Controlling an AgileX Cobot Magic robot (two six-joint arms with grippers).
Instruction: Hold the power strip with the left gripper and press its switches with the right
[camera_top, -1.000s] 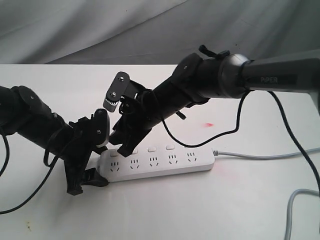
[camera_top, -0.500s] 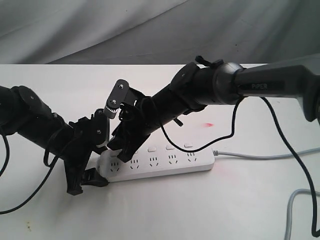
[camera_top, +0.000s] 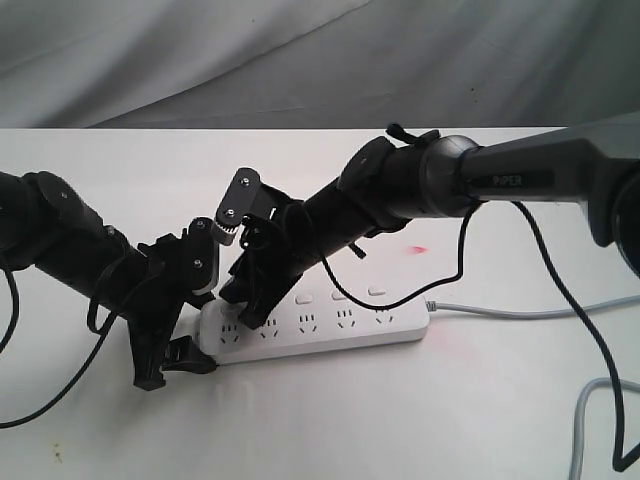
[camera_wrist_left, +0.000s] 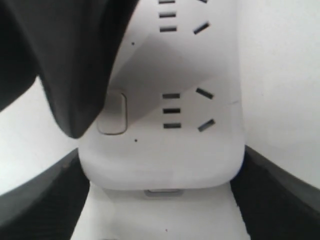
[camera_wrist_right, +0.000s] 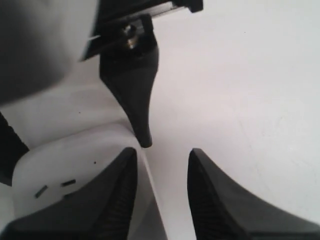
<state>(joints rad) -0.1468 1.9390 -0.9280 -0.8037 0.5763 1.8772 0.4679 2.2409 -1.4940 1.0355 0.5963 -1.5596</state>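
Power strip (camera_top: 330, 325) lies flat on the worktop (camera_top: 400, 420), its long axis across the exterior view and its cord leaving to the right. Left pincer (camera_top: 172, 360) clamps its left end. Right pincer (camera_wrist_right: 161, 165), jaws parted and empty, tips down onto the end switch (camera_wrist_left: 114, 116); the other switches lie rightward along the axis.

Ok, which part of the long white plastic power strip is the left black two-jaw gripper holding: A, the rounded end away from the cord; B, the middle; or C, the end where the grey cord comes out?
A: the left gripper has its jaws either side of the power strip at its rounded end, while the grey cord leaves the opposite end.
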